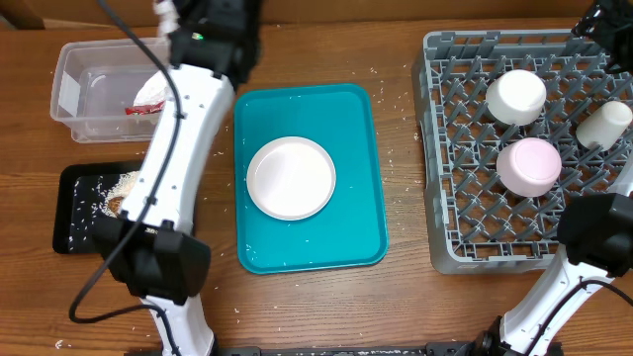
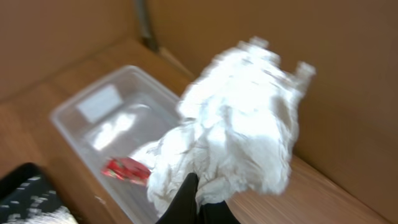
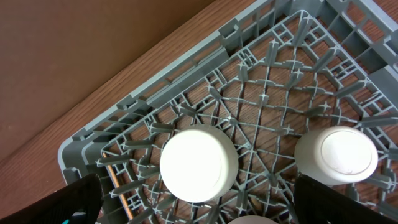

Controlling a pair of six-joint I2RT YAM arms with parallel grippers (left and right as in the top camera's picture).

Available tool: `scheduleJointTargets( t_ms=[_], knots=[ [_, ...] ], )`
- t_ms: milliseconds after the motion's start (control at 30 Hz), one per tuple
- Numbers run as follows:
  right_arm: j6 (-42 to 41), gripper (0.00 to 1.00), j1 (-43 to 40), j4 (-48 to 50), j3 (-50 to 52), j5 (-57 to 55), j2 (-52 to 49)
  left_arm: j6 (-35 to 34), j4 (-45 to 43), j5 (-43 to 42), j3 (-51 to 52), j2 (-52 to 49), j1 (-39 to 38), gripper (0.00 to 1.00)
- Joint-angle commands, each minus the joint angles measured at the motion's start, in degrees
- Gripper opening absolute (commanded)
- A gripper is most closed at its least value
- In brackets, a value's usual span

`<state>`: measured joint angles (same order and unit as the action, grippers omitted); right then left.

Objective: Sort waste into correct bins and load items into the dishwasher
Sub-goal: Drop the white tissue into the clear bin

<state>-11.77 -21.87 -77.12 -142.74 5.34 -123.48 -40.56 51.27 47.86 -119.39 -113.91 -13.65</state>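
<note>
Right now the left gripper (image 2: 196,198) is clenched on a crumpled napkin (image 2: 230,124), held in the air over the tub (image 1: 69,94), at the tub end nearest the teal tray (image 1: 361,237). Probably it hangs there to drop in beside the wrapper (image 2: 126,169), so the tub reads as the paper and wrapper bin. The tub sits up-left of the teal tray. The black tray (image 1: 74,213), left of the teal tray, has rice (image 1: 124,183) and a brown lump (image 1: 115,204), so food waste is kept apart. The plate (image 1: 290,178) lies flat mid teal tray, not yet racked. The rack (image 1: 445,247), right of the teal tray, carries two bowls (image 1: 515,96) and a cup (image 1: 605,124), seemingly mouth-down to drain. The right gripper (image 3: 199,190) hovers over the rack's far corner with its jaws wide apart, holding nothing. Next likely step: release the napkin, then reach down to the black tray.
</note>
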Motion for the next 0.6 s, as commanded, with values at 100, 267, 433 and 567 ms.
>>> scheduleJointTargets(
  t_ms=[100, 267, 433, 567],
  knots=[
    [-0.1, 1.00, 0.0, 0.3, -1.0, -0.2, 1.1, 0.1, -2.3, -5.4, 0.8, -7.2, 12.2, 0.29],
    [-0.1, 1.00, 0.0, 0.3, -1.0, -0.2, 1.1, 6.0, -0.3, -24.0, 0.8, -9.0, 17.4, 1.00],
    [-0.1, 1.00, 0.0, 0.3, -1.0, -0.2, 1.1, 13.5, 3.6, -45.4, 0.7, -8.9, 18.5, 1.00],
    [-0.1, 1.00, 0.0, 0.3, -1.0, -0.2, 1.1, 22.3, 6.2, -63.8, 0.7, -8.9, 17.3, 1.00]
  ],
)
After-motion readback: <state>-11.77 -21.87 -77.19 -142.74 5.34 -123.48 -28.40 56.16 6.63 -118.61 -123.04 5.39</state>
